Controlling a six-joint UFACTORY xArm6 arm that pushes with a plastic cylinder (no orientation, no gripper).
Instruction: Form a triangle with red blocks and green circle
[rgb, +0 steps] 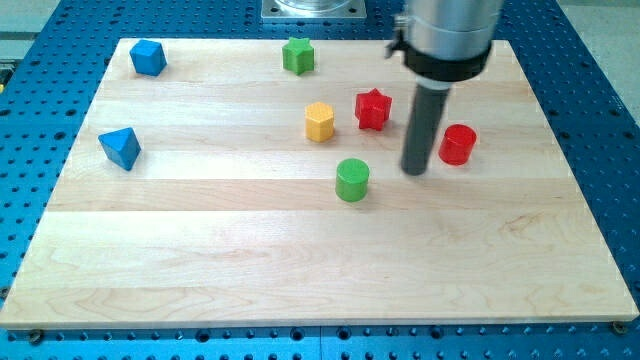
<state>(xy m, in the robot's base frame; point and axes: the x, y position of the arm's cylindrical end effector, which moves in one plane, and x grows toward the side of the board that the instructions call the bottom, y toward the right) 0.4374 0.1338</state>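
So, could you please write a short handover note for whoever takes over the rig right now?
My tip is on the board just left of the red cylinder, close to it; contact cannot be told. The red star is up and to the left of the tip, and the green circle lies lower left of it.
Done: the three already sit in a rough triangle, with the tip inside it.
Left: tidy the spacing if needed. The yellow block sits close to the star's left; do not disturb it.

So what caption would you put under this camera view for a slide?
My tip is between the green circle and red cylinder, with the red star behind.
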